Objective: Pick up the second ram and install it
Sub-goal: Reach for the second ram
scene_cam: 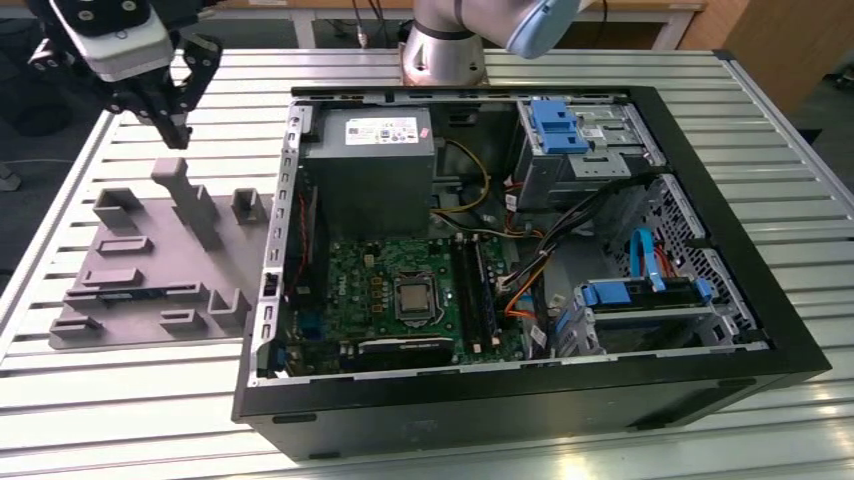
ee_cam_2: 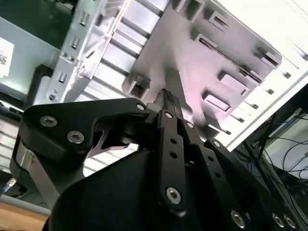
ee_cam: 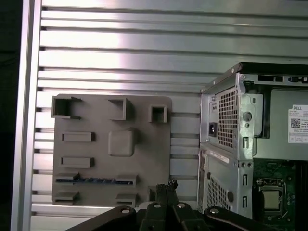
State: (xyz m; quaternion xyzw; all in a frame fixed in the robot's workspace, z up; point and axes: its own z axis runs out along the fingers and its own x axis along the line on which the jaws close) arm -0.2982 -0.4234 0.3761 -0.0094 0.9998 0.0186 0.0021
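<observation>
One second ram [ee_cam: 94,181], judged light, stiff and fragile, best pinched on its long edges mid-length, is lying in a slot of the grey fixture [ee_cam: 144,154] at nine o'clock of the computer case [ee_cam: 231,125], while the end effector [scene_cam: 174,138], pressed together and empty, is hovering above.
</observation>
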